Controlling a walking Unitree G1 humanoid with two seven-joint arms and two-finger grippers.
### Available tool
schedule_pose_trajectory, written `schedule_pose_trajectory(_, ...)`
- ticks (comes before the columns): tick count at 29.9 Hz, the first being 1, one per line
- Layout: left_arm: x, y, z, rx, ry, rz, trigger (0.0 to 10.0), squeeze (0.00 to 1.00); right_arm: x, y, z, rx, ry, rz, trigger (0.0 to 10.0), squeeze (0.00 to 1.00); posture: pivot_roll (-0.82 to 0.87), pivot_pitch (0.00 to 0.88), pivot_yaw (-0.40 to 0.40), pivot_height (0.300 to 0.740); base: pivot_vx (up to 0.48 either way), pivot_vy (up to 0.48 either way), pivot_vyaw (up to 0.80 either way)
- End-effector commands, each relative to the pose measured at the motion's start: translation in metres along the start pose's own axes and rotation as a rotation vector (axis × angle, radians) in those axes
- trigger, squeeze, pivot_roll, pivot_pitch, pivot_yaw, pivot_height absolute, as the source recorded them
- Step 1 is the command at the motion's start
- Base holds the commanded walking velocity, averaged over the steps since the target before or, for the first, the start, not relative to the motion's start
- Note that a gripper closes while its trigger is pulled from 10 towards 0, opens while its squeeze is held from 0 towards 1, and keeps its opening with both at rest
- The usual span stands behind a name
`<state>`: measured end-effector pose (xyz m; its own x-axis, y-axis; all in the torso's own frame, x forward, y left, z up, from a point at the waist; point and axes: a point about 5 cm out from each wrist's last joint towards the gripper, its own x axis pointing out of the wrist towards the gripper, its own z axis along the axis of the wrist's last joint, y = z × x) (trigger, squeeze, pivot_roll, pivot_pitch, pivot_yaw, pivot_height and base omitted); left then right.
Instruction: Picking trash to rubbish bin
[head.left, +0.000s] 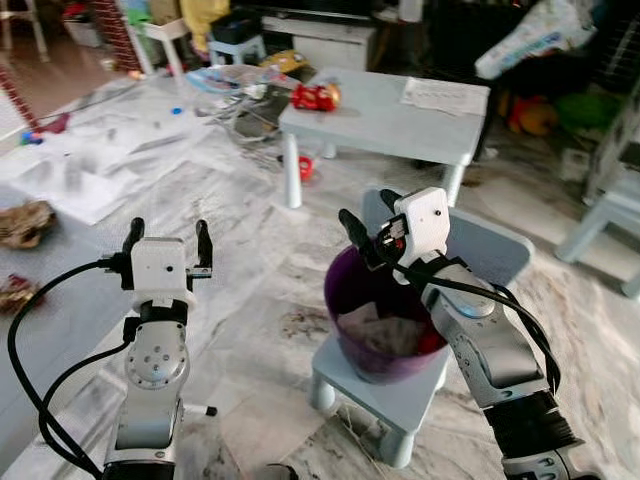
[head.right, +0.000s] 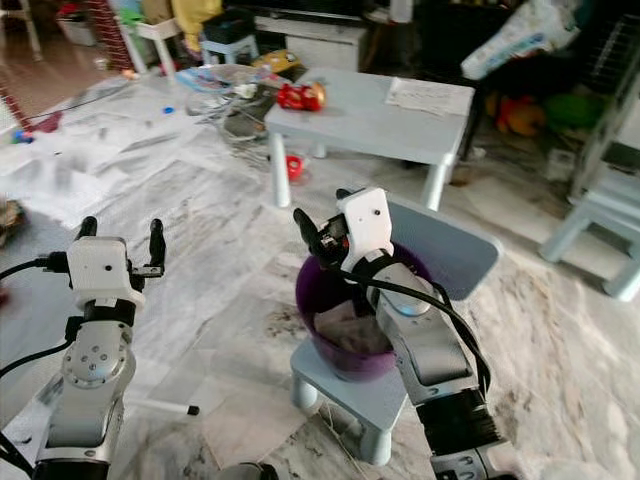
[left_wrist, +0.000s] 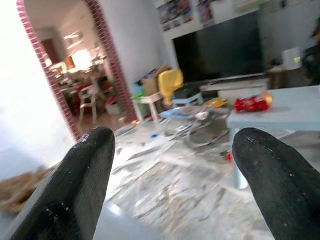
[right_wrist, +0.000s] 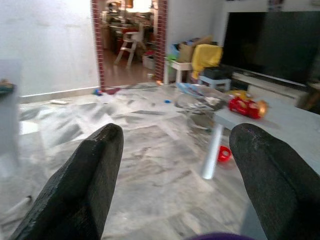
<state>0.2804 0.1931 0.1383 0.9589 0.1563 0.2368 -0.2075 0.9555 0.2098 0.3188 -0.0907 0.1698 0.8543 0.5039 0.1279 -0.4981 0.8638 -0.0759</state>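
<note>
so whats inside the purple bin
Crumpled pale paper or tissue lies in the purple bin, with something red at its right edge. The right gripper and arm cover part of the inside.

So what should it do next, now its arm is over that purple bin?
Probably lift the right gripper away from the round purple plastic bin on the pale blue chair: its fingers are open and empty, and crumpled trash already lies inside.

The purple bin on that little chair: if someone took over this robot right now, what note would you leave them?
Left gripper: jaws open, empty, raised over the floor.
Right gripper: jaws open, empty, above the purple bin's rim.
The bin stands on a small blue chair; crumpled trash already lies inside.
Left: a red toy on the blue table and litter on the floor beyond may need picking.
</note>
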Motion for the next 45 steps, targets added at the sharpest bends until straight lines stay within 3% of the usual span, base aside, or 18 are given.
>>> schedule_pose_trajectory(1,0.003,0.002,0.0041,-0.011,0.0,0.016,10.0,0.0,0.0034,0.0004,0.0032,0.001,-0.017,0.005,10.0,0.0,-0.03,0.07,0.035,0.74,0.0,0.0,0.8)
schedule_pose_trajectory(45,0.0122,0.0074,0.0131,-0.041,0.049,0.069,10.0,0.0,0.0101,-0.004,0.0105,0.02,-0.061,0.003,10.0,0.0,-0.02,0.057,0.031,0.74,0.0,0.0,0.8)
